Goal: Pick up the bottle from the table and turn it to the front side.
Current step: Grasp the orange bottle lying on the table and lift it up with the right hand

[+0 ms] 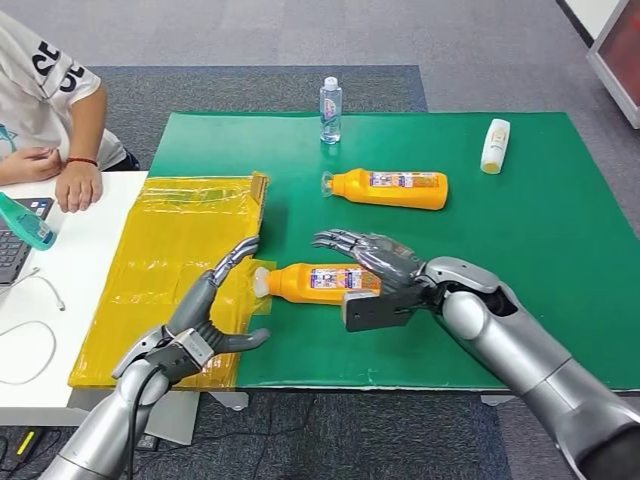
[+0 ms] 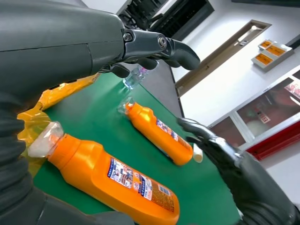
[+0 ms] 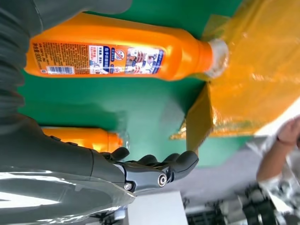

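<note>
Green tabletop holds the near orange bottle lying flat between my open, empty left hand and right hand, so I should close both gently around its middle.

I see the green table carrying two orange bottles, a water bottle at twelve o'clock, a white bottle at two, and yellow sheeting at nine.

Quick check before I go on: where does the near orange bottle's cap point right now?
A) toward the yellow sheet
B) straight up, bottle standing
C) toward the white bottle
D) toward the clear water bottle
A: the near orange bottle lies on its side, with its cap at the edge of the yellow sheet.
</note>
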Controlling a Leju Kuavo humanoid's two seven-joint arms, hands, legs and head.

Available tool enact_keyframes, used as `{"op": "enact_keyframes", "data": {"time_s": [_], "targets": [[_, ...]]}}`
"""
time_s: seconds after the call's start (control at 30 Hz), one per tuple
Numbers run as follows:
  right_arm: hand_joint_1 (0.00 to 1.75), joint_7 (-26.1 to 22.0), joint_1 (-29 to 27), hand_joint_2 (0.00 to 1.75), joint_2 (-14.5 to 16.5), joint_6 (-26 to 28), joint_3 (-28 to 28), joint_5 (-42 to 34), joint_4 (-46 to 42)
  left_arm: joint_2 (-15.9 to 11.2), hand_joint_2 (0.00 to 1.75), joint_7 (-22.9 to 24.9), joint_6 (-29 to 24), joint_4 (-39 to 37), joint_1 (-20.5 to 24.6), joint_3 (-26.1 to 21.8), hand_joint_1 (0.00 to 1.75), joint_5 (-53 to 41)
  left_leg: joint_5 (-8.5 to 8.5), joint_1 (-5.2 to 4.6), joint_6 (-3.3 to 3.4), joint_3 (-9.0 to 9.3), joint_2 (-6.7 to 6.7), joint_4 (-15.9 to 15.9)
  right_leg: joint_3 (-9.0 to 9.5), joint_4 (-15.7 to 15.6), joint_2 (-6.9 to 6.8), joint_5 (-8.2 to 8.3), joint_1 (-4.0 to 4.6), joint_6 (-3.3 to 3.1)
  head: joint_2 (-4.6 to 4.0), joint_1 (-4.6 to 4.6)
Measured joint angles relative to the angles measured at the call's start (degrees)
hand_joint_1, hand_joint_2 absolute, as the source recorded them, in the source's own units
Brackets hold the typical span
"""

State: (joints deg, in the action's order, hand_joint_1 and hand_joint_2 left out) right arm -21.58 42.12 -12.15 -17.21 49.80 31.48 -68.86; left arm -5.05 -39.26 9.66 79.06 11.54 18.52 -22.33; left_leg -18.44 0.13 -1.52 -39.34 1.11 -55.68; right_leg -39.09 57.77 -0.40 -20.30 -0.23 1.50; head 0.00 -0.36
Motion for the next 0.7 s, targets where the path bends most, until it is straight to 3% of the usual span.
{"op": "enact_keyframes", "data": {"time_s": [0.13,0.33,0.53,0.7], "targets": [[0.0,1.43,4.04,1.75,2.68,-0.56,4.89,0.76,6.31,0.17,1.75,-0.45,0.19,-1.33,1.03,0.61,0.0,0.2,0.02,0.0,0.0,0.0,0.0,0.0,0.0,0.01,0.0,0.0,0.01,0.0,0.0,-0.01],[0.0,4.34,6.4,1.75,9.13,3.84,10.79,4.14,19.15,0.87,1.75,-0.84,0.15,-3.0,2.68,1.51,0.0,0.5,0.03,0.03,-0.02,0.0,0.0,0.0,0.0,0.01,-0.01,0.0,0.04,0.0,0.0,0.0],[0.0,5.92,7.1,1.75,14.08,7.55,13.02,6.22,29.67,1.23,1.75,-0.89,0.15,-4.47,3.49,2.15,0.0,0.49,0.01,0.02,-0.02,0.0,0.0,0.0,-0.02,0.01,-0.01,-0.02,0.03,0.0,0.0,-0.01],[0.0,7.21,7.2,1.75,16.4,10.2,13.54,7.25,36.31,1.27,1.75,-0.89,0.15,-5.48,3.52,2.24,0.0,0.17,0.0,0.02,-0.03,0.0,0.0,0.0,-0.02,0.01,0.0,-0.02,0.03,-0.01,0.0,0.0]]}}
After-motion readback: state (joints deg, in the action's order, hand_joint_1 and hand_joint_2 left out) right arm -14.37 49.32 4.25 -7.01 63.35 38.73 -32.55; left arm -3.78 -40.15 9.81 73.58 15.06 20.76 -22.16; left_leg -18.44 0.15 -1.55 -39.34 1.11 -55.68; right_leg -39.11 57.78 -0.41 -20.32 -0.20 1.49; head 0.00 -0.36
